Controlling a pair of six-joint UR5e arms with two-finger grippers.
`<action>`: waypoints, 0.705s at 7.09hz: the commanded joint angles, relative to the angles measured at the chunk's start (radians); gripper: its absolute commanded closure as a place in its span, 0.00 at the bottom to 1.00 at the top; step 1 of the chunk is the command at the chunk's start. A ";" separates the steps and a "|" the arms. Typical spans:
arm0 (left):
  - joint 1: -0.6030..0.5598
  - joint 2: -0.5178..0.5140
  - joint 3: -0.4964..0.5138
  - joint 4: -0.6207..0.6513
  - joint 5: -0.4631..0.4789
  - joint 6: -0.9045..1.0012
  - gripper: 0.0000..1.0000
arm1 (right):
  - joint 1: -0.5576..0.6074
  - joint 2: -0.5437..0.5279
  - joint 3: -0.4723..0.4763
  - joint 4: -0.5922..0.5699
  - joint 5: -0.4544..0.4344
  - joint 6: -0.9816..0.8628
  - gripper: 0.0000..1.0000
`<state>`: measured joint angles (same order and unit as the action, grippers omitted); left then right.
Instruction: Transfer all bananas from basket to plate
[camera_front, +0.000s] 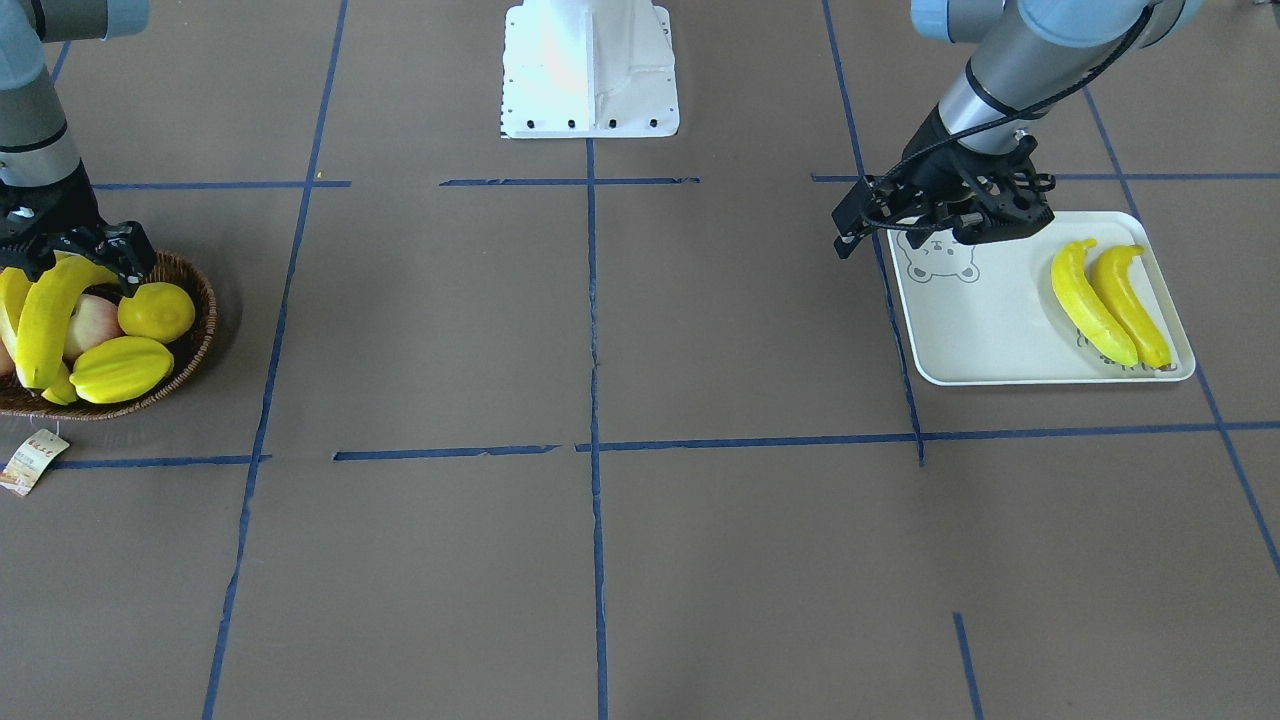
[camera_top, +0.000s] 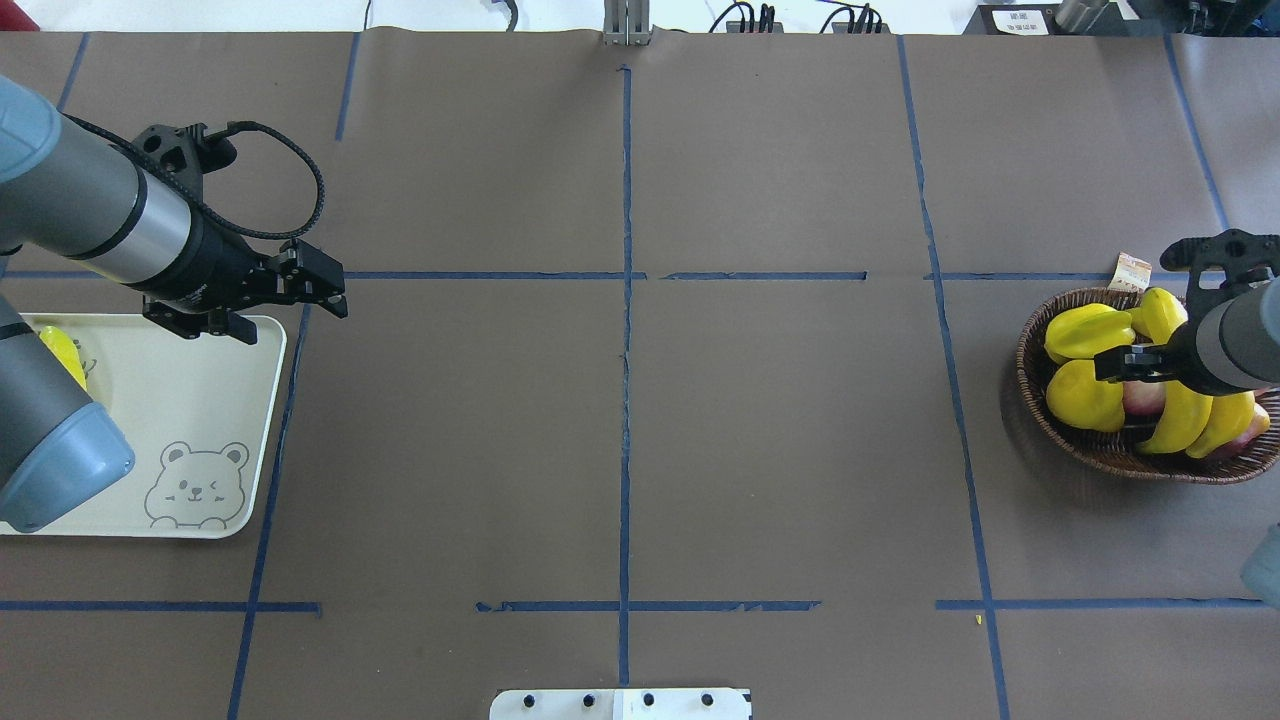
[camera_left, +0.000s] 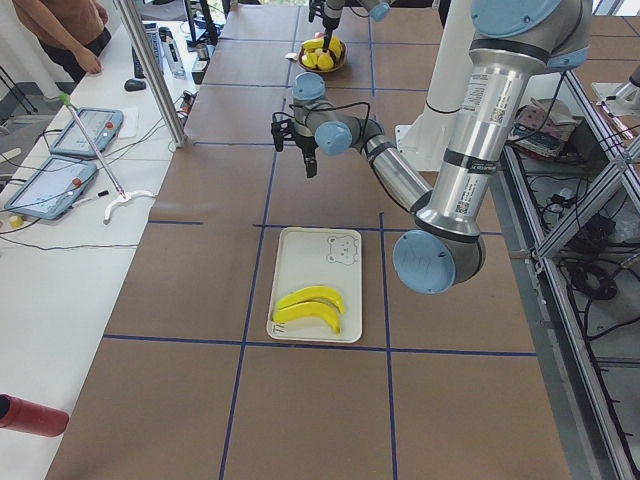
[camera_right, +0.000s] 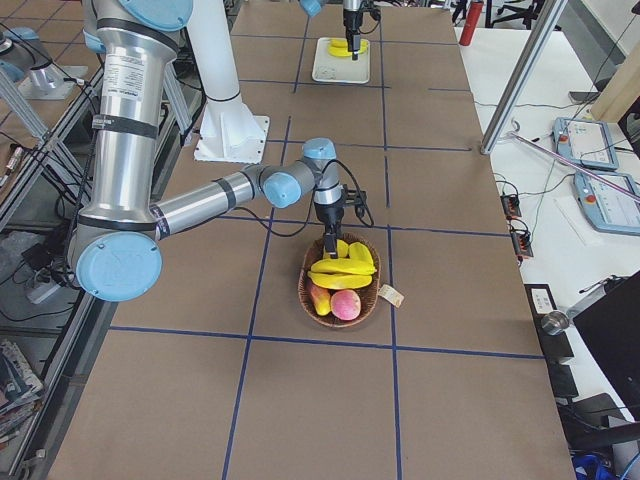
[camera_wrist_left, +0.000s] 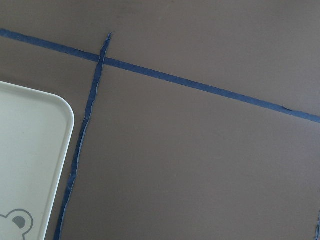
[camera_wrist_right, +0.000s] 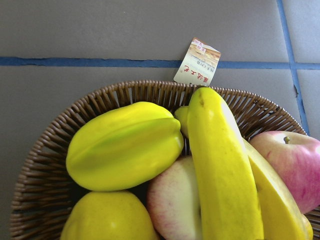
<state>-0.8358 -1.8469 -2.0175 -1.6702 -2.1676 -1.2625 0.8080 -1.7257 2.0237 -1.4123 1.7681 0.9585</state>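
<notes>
Right end effector (camera_front: 80, 265): above the basket (camera_front: 203, 325), fingers spread, straddling the upper end of a banana (camera_front: 45, 320). We cannot tell whether the pads touch it.

Left end effector (camera_top: 322, 283): fingers apart, holding nothing. It hangs above the table (camera_top: 780, 450), just beyond the plate (camera_front: 990, 330) edge that faces the table's middle.

Basket: we count that banana, a second banana (camera_top: 1230, 422), starfruit (camera_front: 120, 368), lemon (camera_front: 157, 312) and two apples. Its tag (camera_front: 35, 462) lies on the table beside it.

Plate: two bananas (camera_front: 1092, 305) side by side, touching, at the end away from the bear face.

Basket and plate sit well apart at opposite ends of the table, with wide brown surface crossed by blue tape (camera_top: 765, 275) between them.
</notes>
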 joint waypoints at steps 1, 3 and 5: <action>0.007 0.000 -0.001 0.001 0.002 0.000 0.00 | 0.002 -0.003 -0.017 0.004 0.007 -0.001 0.01; 0.007 0.000 -0.003 0.001 0.002 0.000 0.00 | 0.002 -0.026 -0.016 0.003 0.007 -0.001 0.01; 0.009 0.002 -0.004 0.001 0.003 -0.002 0.00 | 0.005 -0.051 -0.019 0.004 0.007 -0.001 0.01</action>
<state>-0.8279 -1.8460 -2.0205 -1.6690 -2.1650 -1.2629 0.8120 -1.7601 2.0063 -1.4093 1.7742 0.9572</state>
